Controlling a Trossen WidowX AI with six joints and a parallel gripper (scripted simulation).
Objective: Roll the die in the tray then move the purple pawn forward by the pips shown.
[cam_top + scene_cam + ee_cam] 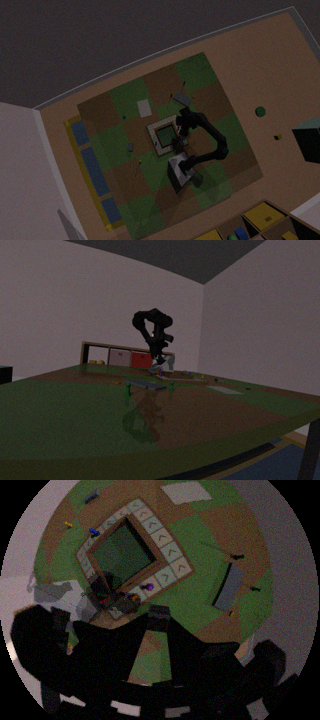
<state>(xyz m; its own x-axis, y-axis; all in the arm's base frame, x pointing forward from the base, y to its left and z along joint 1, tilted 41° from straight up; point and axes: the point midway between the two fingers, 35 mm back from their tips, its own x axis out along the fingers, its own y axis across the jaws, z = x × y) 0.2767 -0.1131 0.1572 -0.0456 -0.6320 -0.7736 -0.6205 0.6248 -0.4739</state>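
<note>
A large table top [227,144] chequered in green and brown squares carries everything. At its middle lies the square game board [165,135], a ring of pale arrow-marked tiles around a sunken green tray [122,551] with a brown rim. From the grey base block [179,169] at about five o'clock of the board, the black jointed arm [218,144] loops out to three o'clock and back, ending high above the board's three o'clock edge.

In the wrist view the black parallel-jaw gripper [143,620] fills the lower half, its fingers clamped on a thing too dark and hidden to make out; by the task this would be the die, though no pips or white faces show.

A flat grey slab [182,99] lies at one o'clock of the board, a pale sheet [144,108] at eleven o'clock. The small purple pawn [151,587] stands on a tile along the board's six o'clock side in the wrist view, with an orange pawn [135,598] just beside it at seven o'clock. Two green pawns [127,389] stand near the slab in the exterior view.
</note>
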